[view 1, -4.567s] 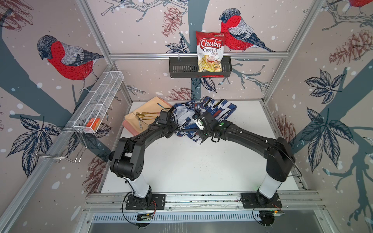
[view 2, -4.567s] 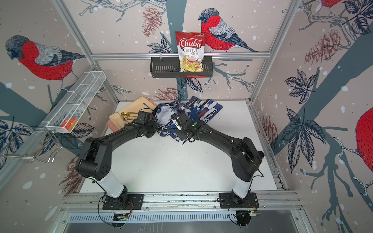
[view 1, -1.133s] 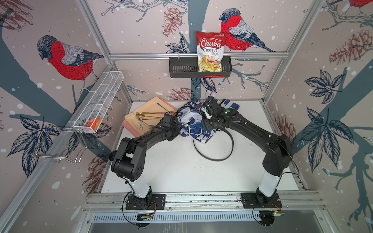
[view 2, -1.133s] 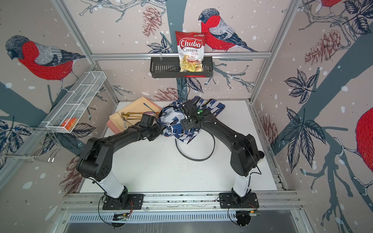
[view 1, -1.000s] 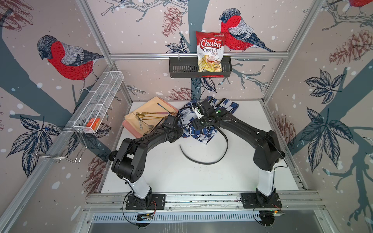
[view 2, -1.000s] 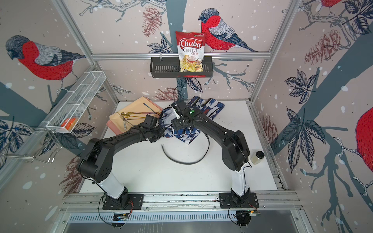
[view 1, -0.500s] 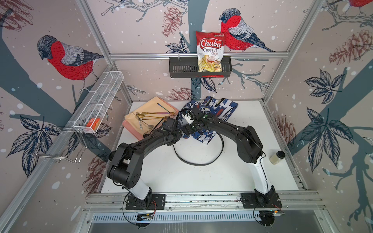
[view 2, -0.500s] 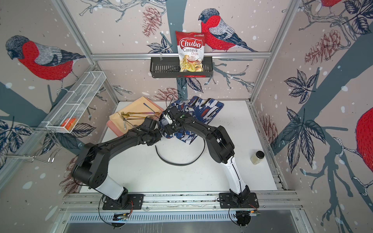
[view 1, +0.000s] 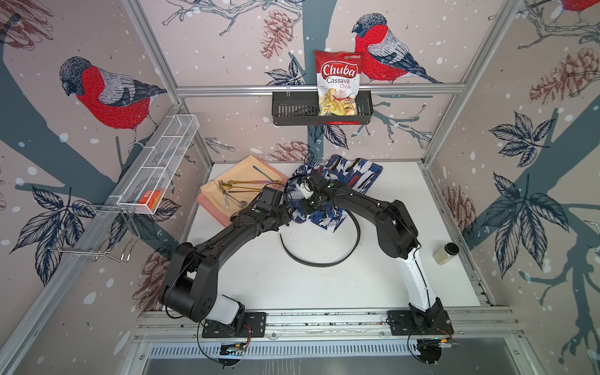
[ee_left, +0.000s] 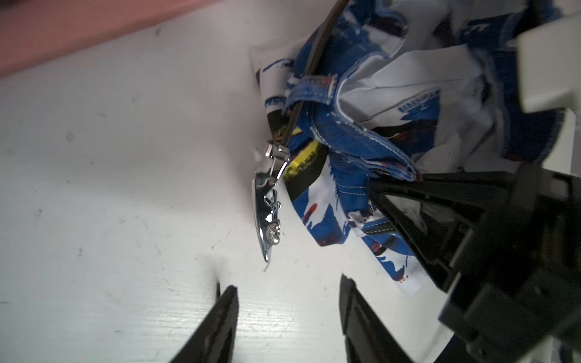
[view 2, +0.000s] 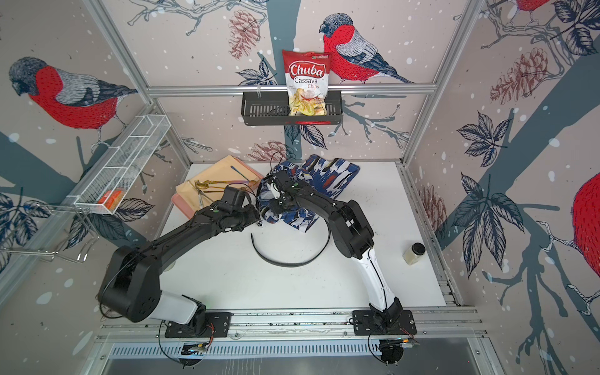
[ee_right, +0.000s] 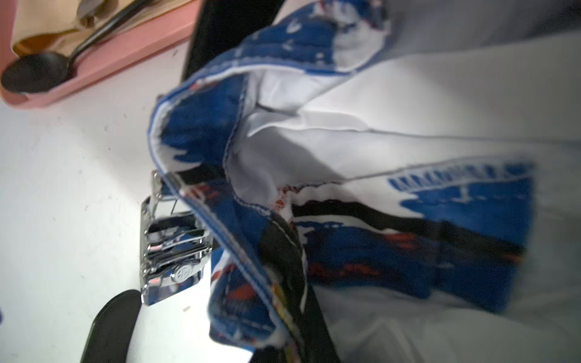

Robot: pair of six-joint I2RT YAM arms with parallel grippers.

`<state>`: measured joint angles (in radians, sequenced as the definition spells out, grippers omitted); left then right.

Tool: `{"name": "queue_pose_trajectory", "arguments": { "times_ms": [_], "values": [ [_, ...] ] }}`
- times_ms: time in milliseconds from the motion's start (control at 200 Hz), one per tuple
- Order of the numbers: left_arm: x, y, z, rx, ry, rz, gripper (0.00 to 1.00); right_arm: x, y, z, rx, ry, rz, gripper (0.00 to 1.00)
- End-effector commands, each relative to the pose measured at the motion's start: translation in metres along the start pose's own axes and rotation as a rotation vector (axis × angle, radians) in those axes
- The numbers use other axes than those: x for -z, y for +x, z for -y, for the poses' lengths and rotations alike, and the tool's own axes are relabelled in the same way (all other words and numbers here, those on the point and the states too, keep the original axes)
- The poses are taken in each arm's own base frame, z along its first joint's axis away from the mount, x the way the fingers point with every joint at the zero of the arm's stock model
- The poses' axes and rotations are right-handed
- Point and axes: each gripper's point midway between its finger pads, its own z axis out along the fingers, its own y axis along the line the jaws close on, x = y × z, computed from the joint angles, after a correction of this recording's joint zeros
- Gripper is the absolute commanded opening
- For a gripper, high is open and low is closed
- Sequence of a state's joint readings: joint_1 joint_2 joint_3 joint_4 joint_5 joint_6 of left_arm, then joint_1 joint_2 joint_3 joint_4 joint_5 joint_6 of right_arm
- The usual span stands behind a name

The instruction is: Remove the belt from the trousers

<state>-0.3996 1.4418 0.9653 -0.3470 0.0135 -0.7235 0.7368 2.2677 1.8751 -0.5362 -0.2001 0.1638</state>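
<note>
Left gripper [ee_left: 287,317] has its jaws parted with nothing between them, hovering low over the table [view 1: 292,292] just short of the belt's silvery buckle [ee_left: 267,204]. Buckle hangs at the trousers' [view 1: 354,177] edge, strap running from it through a blue belt loop [ee_left: 309,89] into the bunched fabric. In both top views the rest of the belt [view 1: 324,261] lies as a wide black arc on the table toward the robot from the garment, free tip near the left arm's wrist, other end running under the cloth. Likely step: take the buckle end and draw the strap out of that last loop. Do it well by closing on the buckle or the strap just behind it, not on cloth, then pulling along the strap's line so the loop doesn't snag. Right gripper [view 2: 276,191] sits over the waistband, jaws closed; the left wrist view suggests a pinch on a blue fabric fold, though not clearly. If so, it should hold the trousers down while the left one pulls.
</note>
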Motion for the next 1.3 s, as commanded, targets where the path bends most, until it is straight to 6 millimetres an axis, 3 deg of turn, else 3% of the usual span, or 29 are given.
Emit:
{"name": "queue_pose_trajectory", "arguments": {
  "times_ms": [0,110,255,270,365,505,730,1051,1171,1291],
  "values": [
    [0.012,-0.017,0.002,-0.168,-0.015,0.08,0.67,0.015,-0.012,0.001,-0.133,-0.104,0.045,0.0],
    [0.005,-0.027,0.007,-0.261,-0.018,0.11,0.66,0.021,-0.012,0.008,-0.175,-0.14,0.056,0.0],
    [-0.02,-0.025,0.023,-0.35,0.059,0.091,0.62,0.023,-0.01,0.009,-0.205,-0.185,0.055,0.0],
    [-0.018,-0.033,0.031,-0.353,0.074,0.11,0.62,0.023,-0.01,0.009,-0.207,-0.188,0.054,0.0],
    [-0.03,-0.042,0.041,-0.379,0.083,0.121,0.6,0.021,-0.008,0.008,-0.206,-0.199,0.052,0.0],
    [-0.047,-0.056,0.047,-0.383,0.055,0.127,0.58,0.018,-0.004,0.009,-0.211,-0.203,0.04,0.0],
    [-0.075,-0.053,0.046,-0.374,-0.005,0.065,0.53,0.021,-0.005,0.015,-0.214,-0.199,0.043,0.0],
    [-0.072,-0.039,0.035,-0.364,-0.033,0.046,0.47,0.017,-0.005,0.023,-0.234,-0.201,0.037,0.0],
    [-0.087,-0.031,0.027,-0.372,-0.052,0.026,0.46,0.014,-0.004,0.021,-0.238,-0.213,0.027,0.0],
    [-0.102,-0.038,0.033,-0.387,-0.056,0.022,0.45,0.013,-0.002,0.021,-0.236,-0.211,0.019,0.0]
  ]
}}
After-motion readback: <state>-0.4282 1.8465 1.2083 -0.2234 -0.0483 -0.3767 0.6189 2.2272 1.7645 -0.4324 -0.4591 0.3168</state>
